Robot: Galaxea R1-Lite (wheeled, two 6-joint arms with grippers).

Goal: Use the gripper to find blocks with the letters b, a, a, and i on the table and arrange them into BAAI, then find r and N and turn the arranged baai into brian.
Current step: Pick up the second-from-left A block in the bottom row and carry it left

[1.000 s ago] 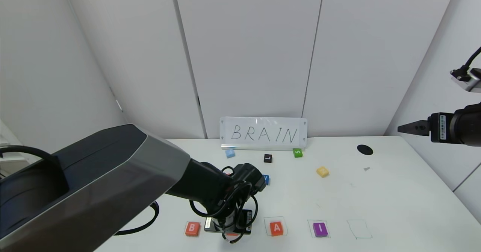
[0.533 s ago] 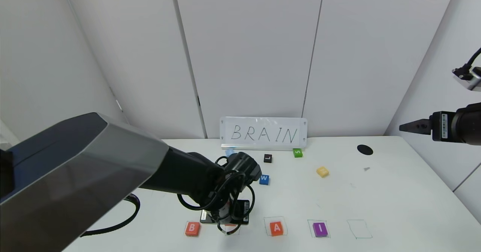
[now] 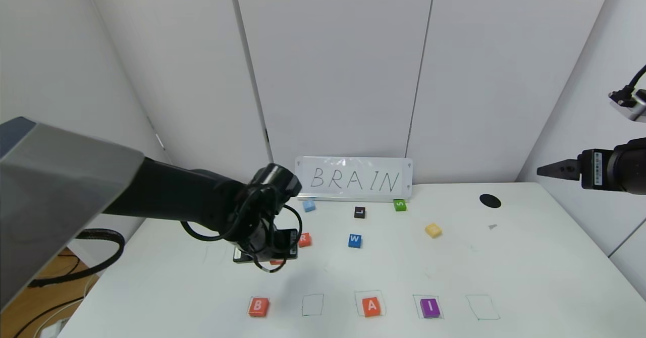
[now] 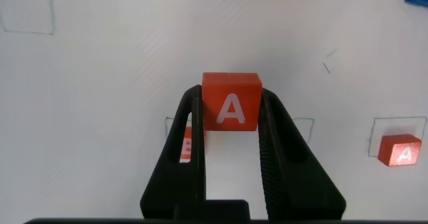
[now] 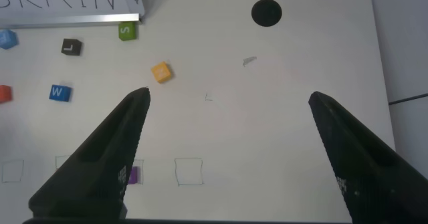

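Gripping an orange A block (image 4: 231, 101) between its fingers, the left tool (image 4: 231, 127) hung above the tabletop (image 3: 530, 272), just beside R (image 3: 304, 239). In the front row of drawn squares sat B (image 3: 258, 306), an empty square (image 3: 312, 304), another A (image 3: 372, 306) and I (image 3: 430, 307). N (image 3: 433, 230) lay farther back. The right tool (image 5: 227, 137) hovered wide open, high at the right.

i see bright, even overhead light on the white surface (image 3: 504, 262), with a soft shadow under my left arm; the wrist views are sharp, their near dark fingers slightly blurred.
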